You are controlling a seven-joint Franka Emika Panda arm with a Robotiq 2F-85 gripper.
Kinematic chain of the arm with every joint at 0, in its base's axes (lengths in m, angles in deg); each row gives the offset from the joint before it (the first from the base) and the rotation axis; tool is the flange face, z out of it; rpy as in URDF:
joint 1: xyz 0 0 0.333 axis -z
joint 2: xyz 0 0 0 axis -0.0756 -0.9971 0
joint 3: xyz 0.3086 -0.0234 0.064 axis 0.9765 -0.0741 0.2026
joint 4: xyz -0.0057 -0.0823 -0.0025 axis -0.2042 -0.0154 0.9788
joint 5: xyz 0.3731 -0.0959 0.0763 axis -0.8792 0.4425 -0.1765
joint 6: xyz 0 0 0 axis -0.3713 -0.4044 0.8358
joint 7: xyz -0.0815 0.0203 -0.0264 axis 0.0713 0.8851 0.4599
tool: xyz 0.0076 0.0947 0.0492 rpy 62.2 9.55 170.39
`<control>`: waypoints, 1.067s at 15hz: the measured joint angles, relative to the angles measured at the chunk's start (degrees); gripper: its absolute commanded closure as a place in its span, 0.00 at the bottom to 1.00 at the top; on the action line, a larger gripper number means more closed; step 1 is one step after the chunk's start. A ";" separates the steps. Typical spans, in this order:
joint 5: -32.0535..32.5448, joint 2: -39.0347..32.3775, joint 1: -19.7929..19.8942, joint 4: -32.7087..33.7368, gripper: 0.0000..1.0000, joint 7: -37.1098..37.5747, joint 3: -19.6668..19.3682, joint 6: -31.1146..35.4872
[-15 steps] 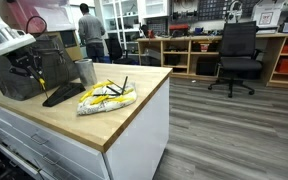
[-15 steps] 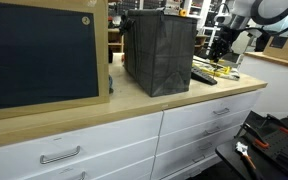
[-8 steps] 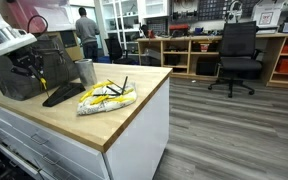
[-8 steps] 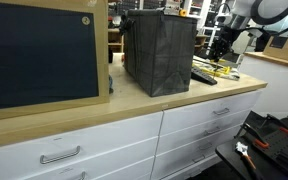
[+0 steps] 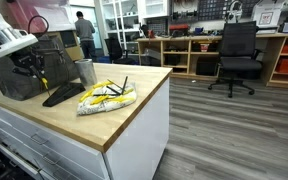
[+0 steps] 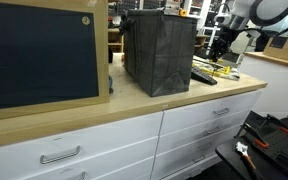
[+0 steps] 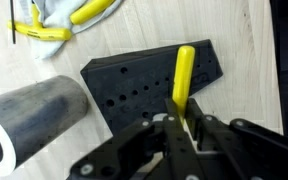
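Observation:
My gripper (image 7: 181, 122) is shut on a yellow-handled tool (image 7: 183, 78) and holds it upright over a black perforated block (image 7: 149, 78) on the wooden counter. In an exterior view the gripper (image 5: 36, 68) hangs just above that black block (image 5: 62, 94), with the yellow handle (image 5: 40, 80) pointing down at it. A metal cylinder cup (image 7: 29, 118) lies beside the block in the wrist view and stands upright in an exterior view (image 5: 86, 72). A white cloth with yellow tools on it (image 5: 106, 96) lies near the block, and its edge shows in the wrist view (image 7: 64, 18).
A dark fabric box (image 6: 158, 52) stands on the counter (image 5: 124, 120) behind the arm. A framed dark panel (image 6: 39, 55) leans at the counter's end. An office chair (image 5: 236, 55), shelves and a person (image 5: 87, 32) are across the room.
The person in the background has shifted slightly. The gripper and tool have not visibly moved.

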 measured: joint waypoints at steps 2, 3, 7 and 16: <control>-0.06 -0.32 0.00 0.06 0.96 0.14 0.00 0.54; -0.23 -0.46 -0.02 0.10 0.96 0.16 0.00 0.62; -1.24 -0.60 -0.31 0.17 0.96 0.17 0.00 0.62; -1.23 -0.33 -0.35 1.24 0.96 0.79 0.00 0.60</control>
